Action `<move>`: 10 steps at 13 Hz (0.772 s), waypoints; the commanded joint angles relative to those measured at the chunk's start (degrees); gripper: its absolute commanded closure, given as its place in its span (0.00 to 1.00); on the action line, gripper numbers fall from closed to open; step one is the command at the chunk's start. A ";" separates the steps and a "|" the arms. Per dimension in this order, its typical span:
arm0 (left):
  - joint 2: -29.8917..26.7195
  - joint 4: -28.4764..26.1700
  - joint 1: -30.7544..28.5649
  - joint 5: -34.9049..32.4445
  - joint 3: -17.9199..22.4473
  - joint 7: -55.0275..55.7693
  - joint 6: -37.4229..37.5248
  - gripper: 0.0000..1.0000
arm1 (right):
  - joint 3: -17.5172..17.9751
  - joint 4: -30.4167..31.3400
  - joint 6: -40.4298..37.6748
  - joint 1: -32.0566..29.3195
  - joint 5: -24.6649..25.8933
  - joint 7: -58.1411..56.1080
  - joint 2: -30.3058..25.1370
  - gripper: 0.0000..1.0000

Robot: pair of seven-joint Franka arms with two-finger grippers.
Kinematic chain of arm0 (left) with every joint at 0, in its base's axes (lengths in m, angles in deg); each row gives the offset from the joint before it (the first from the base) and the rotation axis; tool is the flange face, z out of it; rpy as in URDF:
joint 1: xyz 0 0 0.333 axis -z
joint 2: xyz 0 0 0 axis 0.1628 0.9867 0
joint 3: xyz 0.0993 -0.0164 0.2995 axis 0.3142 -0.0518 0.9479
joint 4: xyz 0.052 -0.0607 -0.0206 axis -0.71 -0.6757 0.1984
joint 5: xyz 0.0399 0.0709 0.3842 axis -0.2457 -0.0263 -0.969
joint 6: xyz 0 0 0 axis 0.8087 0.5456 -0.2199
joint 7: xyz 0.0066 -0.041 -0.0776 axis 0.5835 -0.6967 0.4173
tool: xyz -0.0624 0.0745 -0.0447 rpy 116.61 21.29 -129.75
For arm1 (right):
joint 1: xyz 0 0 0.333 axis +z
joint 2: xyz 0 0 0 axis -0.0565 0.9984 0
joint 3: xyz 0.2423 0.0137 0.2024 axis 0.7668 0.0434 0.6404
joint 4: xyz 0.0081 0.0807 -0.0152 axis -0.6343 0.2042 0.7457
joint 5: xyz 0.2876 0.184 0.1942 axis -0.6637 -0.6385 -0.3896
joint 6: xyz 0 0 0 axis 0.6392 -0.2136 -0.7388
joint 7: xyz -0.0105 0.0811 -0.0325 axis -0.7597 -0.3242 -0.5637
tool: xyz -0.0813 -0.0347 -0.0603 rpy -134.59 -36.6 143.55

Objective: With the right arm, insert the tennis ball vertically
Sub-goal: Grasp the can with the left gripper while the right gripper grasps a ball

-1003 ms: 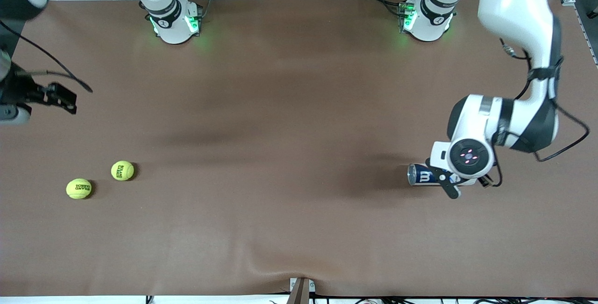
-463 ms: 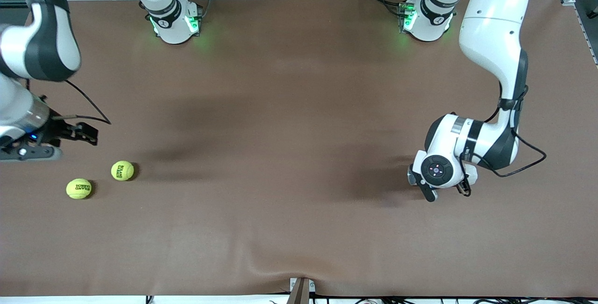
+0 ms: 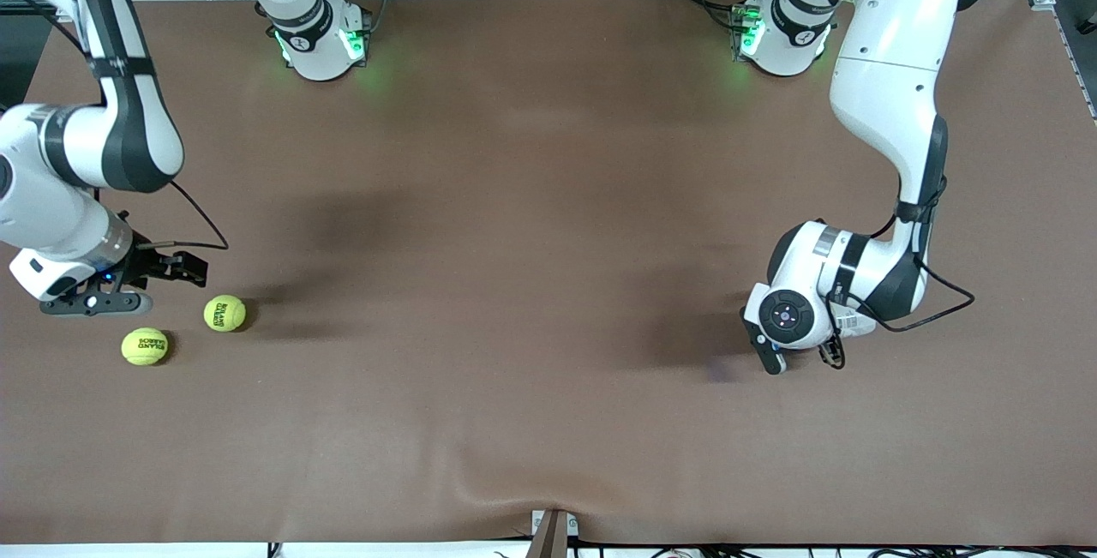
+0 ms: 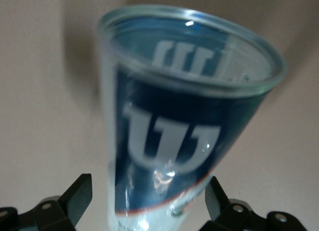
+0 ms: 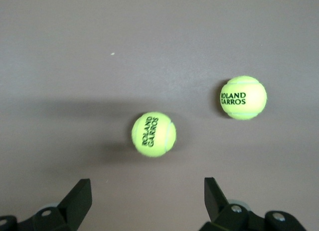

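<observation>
Two yellow-green tennis balls (image 3: 224, 313) (image 3: 145, 346) lie on the brown table toward the right arm's end. My right gripper (image 3: 96, 304) hangs open over the bare table just beside them. The right wrist view shows one ball (image 5: 153, 134) just ahead of the open right gripper (image 5: 145, 191) and the other ball (image 5: 243, 97) farther off. A clear ball can (image 4: 184, 116) with a blue label and a white W sits between the spread fingers of my left gripper (image 4: 148, 191), which do not touch it. In the front view the left hand (image 3: 784, 318) hides the can.
The brown cloth (image 3: 514, 284) covers the whole table and has a small ripple at its near edge (image 3: 514, 472). Both arm bases (image 3: 321, 44) (image 3: 780, 35) stand along the farthest edge. Cables hang from both wrists.
The right arm has swung down and in toward the two balls. The left hand has dropped lower over the can, which showed beside it a second ago and is now covered.
</observation>
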State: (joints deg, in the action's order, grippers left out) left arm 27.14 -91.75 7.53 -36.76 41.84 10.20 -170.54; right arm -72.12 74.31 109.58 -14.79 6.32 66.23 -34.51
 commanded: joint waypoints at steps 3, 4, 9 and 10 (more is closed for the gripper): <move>-0.09 -1.95 -0.03 -1.17 0.12 -0.73 -3.16 0.00 | 0.74 1.95 12.93 -3.12 -0.45 -2.51 8.22 0.00; -0.09 -2.39 -0.03 -1.08 0.12 -0.73 -3.33 0.00 | 0.82 2.21 15.04 -3.30 -0.45 -2.60 9.54 0.00; -0.27 -2.48 0.15 -1.08 0.12 -1.35 -4.04 0.51 | 1.00 2.92 20.15 -3.13 -0.54 -2.16 13.60 0.00; -0.35 -2.40 0.24 -1.08 0.12 -1.61 -3.95 0.53 | 1.09 3.09 20.33 -3.04 -0.54 -2.08 13.69 0.00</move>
State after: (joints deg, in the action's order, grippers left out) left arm 27.46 -93.05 7.55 -36.90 41.87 9.28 -173.52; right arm -71.99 76.47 128.52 -17.01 6.31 64.94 -20.44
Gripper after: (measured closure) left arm 0.278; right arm 0.000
